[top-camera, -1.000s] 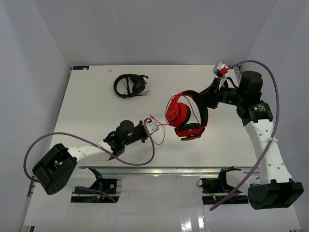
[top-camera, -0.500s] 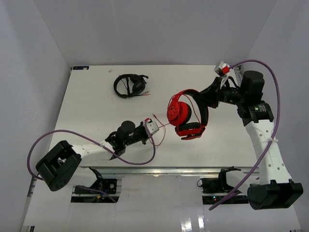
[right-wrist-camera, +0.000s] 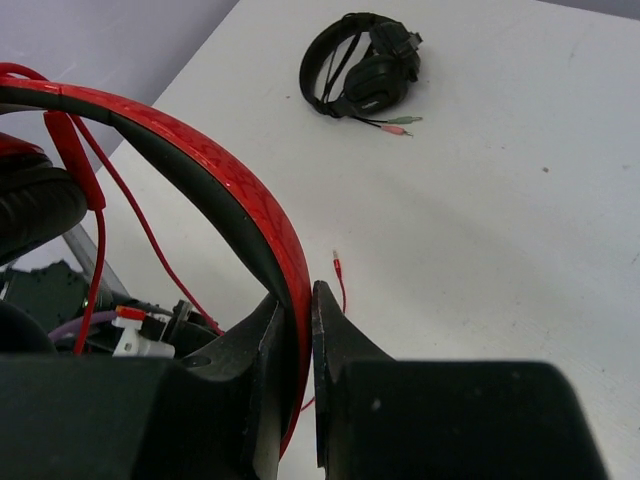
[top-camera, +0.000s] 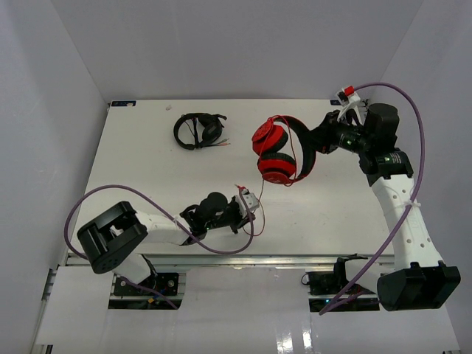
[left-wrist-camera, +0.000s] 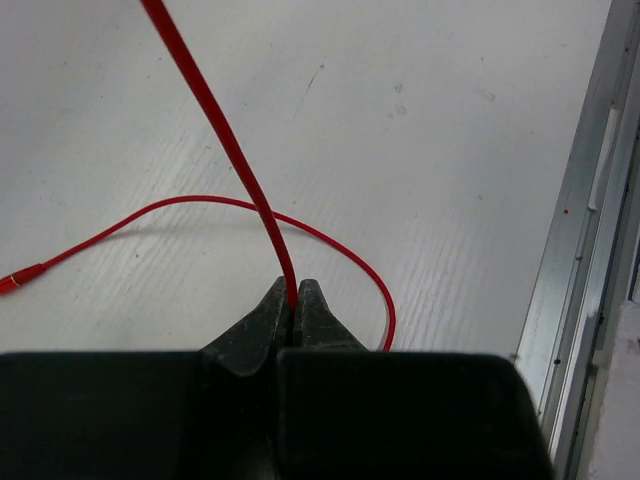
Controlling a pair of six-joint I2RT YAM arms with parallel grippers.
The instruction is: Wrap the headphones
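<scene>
The red headphones [top-camera: 279,151] hang in the air over the table's right half, ear cups to the left. My right gripper [top-camera: 316,140] is shut on their red headband [right-wrist-camera: 235,190]; a black ear cushion [right-wrist-camera: 30,205] shows at the left of the right wrist view. The thin red cable [top-camera: 259,193] runs down from the headphones to my left gripper [top-camera: 248,203]. That gripper [left-wrist-camera: 292,296] is shut on the cable [left-wrist-camera: 215,110], low over the table near its front edge. Behind the pinch the cable loops on the table, and its plug end [left-wrist-camera: 12,283] lies at the left.
All-black headphones [top-camera: 199,130] with loose thin wires lie near the back edge of the table, left of centre; they also show in the right wrist view [right-wrist-camera: 365,70]. The metal rail [left-wrist-camera: 590,230] of the table's front edge runs close to my left gripper.
</scene>
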